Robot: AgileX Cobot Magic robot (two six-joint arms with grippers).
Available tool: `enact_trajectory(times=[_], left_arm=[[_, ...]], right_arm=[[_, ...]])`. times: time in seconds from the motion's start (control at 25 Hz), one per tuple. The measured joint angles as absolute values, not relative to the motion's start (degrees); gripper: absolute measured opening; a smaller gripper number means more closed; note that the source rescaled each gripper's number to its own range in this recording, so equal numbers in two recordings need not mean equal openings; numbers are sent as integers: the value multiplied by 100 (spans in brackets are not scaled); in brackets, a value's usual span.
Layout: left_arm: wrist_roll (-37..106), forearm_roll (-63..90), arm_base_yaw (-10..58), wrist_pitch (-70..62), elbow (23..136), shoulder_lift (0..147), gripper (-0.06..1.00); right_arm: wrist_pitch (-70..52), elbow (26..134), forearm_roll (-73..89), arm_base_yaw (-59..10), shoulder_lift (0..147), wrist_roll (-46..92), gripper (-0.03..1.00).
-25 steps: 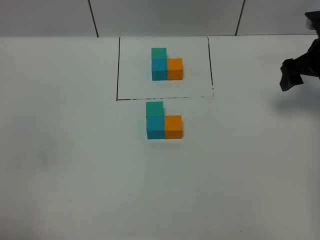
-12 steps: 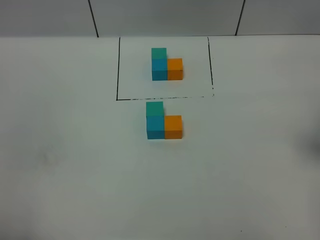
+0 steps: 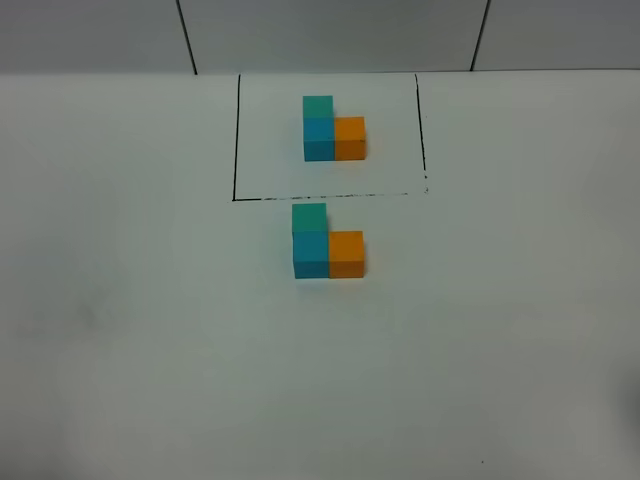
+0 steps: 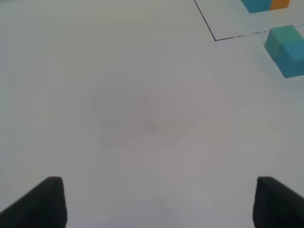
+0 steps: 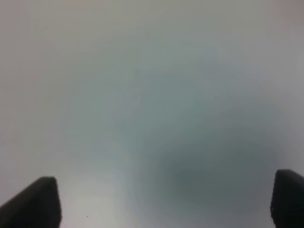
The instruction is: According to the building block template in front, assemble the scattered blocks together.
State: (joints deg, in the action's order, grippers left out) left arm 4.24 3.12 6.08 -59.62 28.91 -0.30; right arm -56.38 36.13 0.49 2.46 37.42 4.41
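Both sets of fingers stood wide apart and held nothing, the left gripper (image 4: pixel 154 202) over bare desk (image 3: pixel 150 350) and the right gripper (image 5: pixel 164 202) likewise, neither showing in the high view. The loose blocks (image 3: pixel 327 242) sat joined in an L just outside the drawn frame, green behind blue with orange on blue's right. That copied the template (image 3: pixel 333 129) inside the frame, so the build looked done and the arms were well clear of it.

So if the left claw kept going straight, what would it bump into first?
Probably nothing but bare table. The left claw is open, and the green block sits off to one side of its path, though depth is hard to judge.
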Motion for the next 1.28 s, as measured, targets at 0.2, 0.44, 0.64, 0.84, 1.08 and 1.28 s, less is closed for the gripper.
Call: enact_trajectory(times=[0.2, 0.44, 0.64, 0.84, 1.08, 1.28], left_arm=[[424, 312, 608, -5962, 2891, -30, 79], [424, 312, 608, -5962, 2891, -30, 79], [424, 312, 608, -5962, 2891, -30, 79], [424, 312, 608, -5962, 2891, -30, 79], [419, 312, 608, -5962, 2891, -30, 79], [419, 312, 608, -5962, 2891, -30, 79]], right_arm=[[-5739, 3141, 80, 246, 2775, 255, 79], [-6030, 2960, 105, -19, 2032, 236, 79], [-6064, 2890, 74, -37, 1391, 176, 79], [-6064, 2884, 55, -228, 740, 109, 79], [-6070, 2873, 42, -375, 295, 0, 79], [-6071, 2867, 48, -375, -23, 0, 79]])
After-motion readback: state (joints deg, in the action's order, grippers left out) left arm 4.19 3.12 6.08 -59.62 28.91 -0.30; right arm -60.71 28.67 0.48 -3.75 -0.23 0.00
